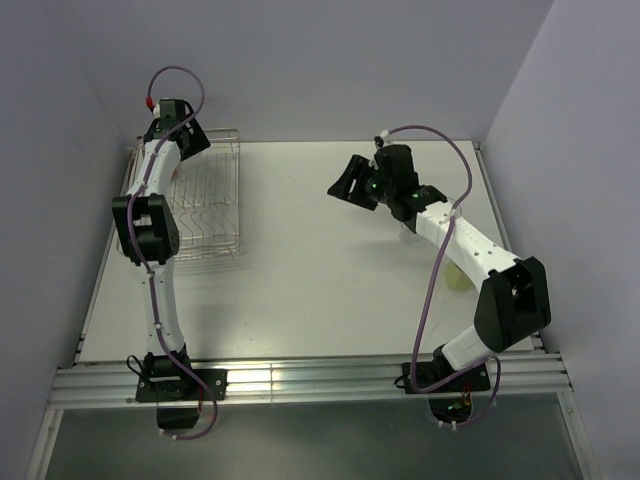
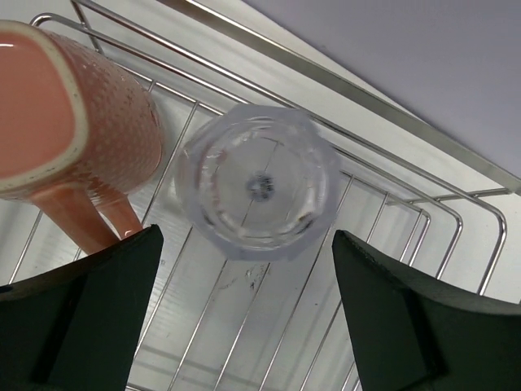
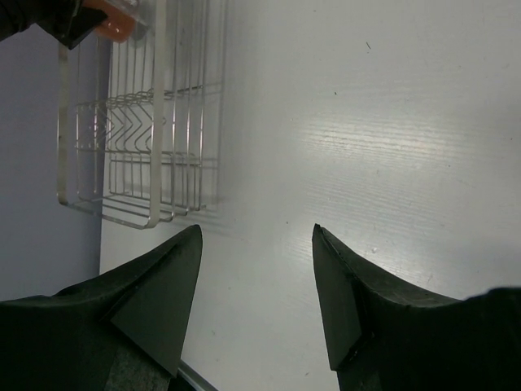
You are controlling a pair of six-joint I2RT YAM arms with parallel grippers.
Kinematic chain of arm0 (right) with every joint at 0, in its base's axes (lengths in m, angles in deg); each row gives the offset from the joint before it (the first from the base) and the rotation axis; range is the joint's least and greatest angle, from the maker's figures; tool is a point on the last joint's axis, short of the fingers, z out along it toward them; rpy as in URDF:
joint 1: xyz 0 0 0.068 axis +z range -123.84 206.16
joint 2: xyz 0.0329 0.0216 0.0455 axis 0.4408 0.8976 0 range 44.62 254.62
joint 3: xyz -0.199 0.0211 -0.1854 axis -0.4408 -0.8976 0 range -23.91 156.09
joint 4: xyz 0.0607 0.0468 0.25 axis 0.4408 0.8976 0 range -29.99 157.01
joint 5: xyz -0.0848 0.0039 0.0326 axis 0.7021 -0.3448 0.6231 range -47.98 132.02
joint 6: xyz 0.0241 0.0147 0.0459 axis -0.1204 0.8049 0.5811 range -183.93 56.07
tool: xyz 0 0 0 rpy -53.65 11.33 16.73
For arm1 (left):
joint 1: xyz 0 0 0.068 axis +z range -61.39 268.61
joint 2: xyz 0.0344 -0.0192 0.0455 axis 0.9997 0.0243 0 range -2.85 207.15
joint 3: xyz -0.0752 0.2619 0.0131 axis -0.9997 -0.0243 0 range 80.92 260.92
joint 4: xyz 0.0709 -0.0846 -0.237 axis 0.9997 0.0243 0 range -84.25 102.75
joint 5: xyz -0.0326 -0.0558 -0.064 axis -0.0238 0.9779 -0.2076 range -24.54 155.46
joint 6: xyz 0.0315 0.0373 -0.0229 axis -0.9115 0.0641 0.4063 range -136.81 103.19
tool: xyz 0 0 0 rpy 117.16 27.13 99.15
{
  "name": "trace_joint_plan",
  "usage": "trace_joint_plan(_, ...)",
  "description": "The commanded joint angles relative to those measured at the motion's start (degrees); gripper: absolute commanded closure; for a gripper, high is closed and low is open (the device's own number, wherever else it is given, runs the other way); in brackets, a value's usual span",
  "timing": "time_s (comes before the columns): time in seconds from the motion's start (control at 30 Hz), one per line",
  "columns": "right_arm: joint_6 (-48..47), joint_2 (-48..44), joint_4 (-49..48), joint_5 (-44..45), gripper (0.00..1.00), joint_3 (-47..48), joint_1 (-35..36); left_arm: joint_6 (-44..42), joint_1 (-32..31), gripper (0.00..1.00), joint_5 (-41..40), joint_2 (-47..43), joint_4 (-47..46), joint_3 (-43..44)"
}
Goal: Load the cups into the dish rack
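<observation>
The silver wire dish rack (image 1: pixel 212 215) stands at the table's far left. In the left wrist view a terracotta-orange mug (image 2: pixel 77 114) and a clear tumbler (image 2: pixel 259 181) sit side by side inside the rack (image 2: pixel 423 204). My left gripper (image 2: pixel 244 277) is open just above the tumbler and holds nothing; in the top view it (image 1: pixel 186 132) hangs over the rack's far end and hides both cups. My right gripper (image 1: pixel 352 182) is open and empty over bare table (image 3: pixel 256 269). The rack (image 3: pixel 134 138) and a bit of the orange mug (image 3: pixel 114 23) show in the right wrist view.
A pale, yellowish translucent object (image 1: pixel 457 277) lies partly hidden under my right forearm near the table's right side; I cannot tell what it is. Walls close in the table at the back and both sides. An aluminium rail (image 1: pixel 300 380) runs along the near edge.
</observation>
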State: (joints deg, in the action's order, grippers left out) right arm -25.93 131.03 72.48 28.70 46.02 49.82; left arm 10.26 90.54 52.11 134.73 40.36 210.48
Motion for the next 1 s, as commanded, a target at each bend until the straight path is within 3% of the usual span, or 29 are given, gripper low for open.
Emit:
trace_joint_plan(0.0, -1.26, 0.25, -1.31, 0.67, 0.36, 1.26, 0.33, -0.09, -0.88, 0.07, 0.16, 0.06, -2.53, -0.01)
trace_joint_plan(0.53, -2.23, -2.03, 0.19, 2.68, 0.36, 1.52, 0.25, 0.53, -1.32, 0.07, 0.16, -8.19, -0.95, -0.70)
trace_joint_plan(0.7, -3.10, -4.49, 3.17, 5.58, 0.36, 1.96, 0.07, 2.81, -1.41, 0.07, 1.39, -17.07, 0.10, -6.32)
trace_joint_plan(0.83, -3.28, -7.04, 6.68, 8.22, 0.37, 0.91, -1.77, 7.29, -1.41, 0.09, 9.63, -25.76, -1.64, -13.17)
trace_joint_plan(0.97, -3.98, -10.02, 11.08, 10.85, 0.37, -1.02, -4.84, 9.14, -7.71, 0.08, 12.90, -39.45, -7.45, -26.33)
